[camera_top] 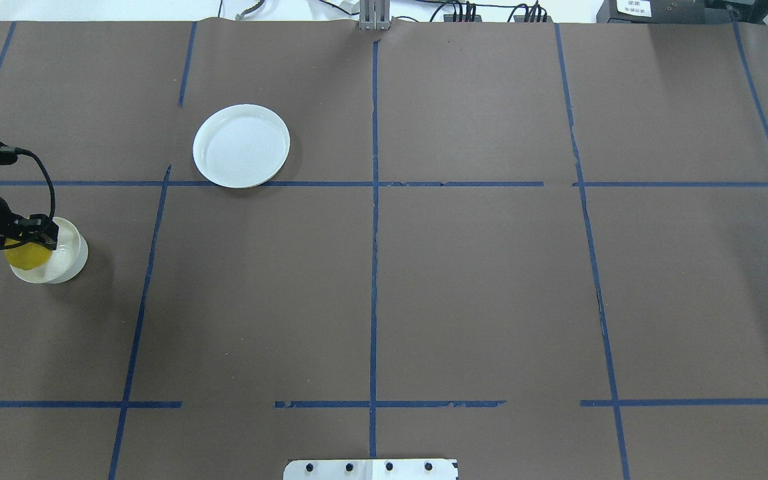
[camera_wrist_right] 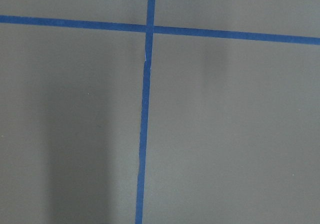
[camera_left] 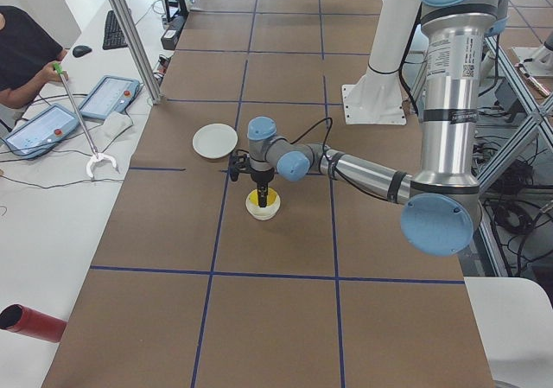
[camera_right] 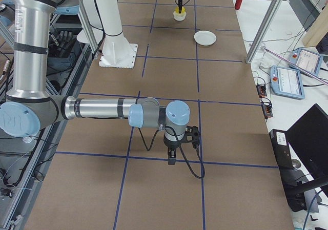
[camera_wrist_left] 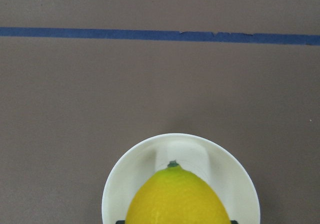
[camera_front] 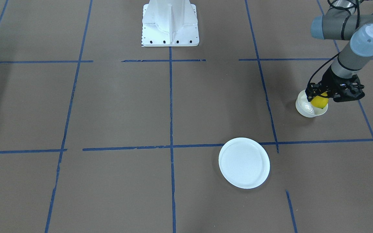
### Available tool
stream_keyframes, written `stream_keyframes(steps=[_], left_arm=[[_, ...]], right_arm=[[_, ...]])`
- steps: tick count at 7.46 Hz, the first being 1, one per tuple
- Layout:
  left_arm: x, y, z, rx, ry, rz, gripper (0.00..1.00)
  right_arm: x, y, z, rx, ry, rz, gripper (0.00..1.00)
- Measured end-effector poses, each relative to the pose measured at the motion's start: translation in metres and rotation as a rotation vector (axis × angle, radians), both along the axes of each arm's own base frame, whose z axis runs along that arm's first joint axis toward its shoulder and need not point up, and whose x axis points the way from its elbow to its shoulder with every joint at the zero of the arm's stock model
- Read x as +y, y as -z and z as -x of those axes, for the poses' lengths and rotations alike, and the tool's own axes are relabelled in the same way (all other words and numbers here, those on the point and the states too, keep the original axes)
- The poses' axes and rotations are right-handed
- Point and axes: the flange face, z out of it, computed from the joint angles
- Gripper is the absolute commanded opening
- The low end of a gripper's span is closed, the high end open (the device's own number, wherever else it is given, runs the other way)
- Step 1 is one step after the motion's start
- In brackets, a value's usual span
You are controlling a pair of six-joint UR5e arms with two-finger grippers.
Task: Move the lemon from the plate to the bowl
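Observation:
The bright yellow lemon (camera_front: 319, 102) sits between the fingers of my left gripper (camera_front: 323, 96), right over the small deep white bowl (camera_front: 304, 109). The gripper is shut on the lemon. In the left wrist view the lemon (camera_wrist_left: 175, 199) fills the bottom centre, dark tip pointing up, with the bowl (camera_wrist_left: 237, 184) under it. The overhead view shows the lemon (camera_top: 27, 257) at the bowl's (camera_top: 72, 256) left side. The flat white plate (camera_top: 241, 145) lies bare, further out on the table. My right gripper (camera_right: 171, 161) shows only in the exterior right view, well above the table; whether it is open or shut I cannot tell.
The white robot base (camera_front: 170, 26) stands at the table's near edge. Blue tape lines cross the brown table. A side table (camera_left: 52, 198) holds tablets (camera_left: 108, 96) and a grabber tool, with a person seated there. A red cylinder (camera_left: 26, 321) lies at its near end.

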Motion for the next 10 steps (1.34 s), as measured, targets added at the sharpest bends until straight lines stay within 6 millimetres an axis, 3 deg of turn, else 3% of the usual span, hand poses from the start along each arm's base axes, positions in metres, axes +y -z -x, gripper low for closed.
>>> stream_keyframes(steps=[4, 6, 7, 10], left_arm=[[0.003, 0.000, -0.003, 0.027, -0.027, 0.006, 1.00], [0.013, -0.001, 0.006, 0.059, -0.106, -0.020, 1.00], [0.020, -0.010, 0.028, 0.057, -0.143, -0.052, 1.00], [0.030, -0.052, 0.140, 0.076, -0.193, -0.140, 1.00]], right_arm=[[0.000, 0.000, 0.000, 0.000, 0.000, 0.000, 1.00], [0.000, 0.000, 0.000, 0.000, 0.000, 0.000, 1.00], [0.000, 0.000, 0.000, 0.000, 0.000, 0.000, 1.00], [0.000, 0.000, 0.000, 0.000, 0.000, 0.000, 1.00]])
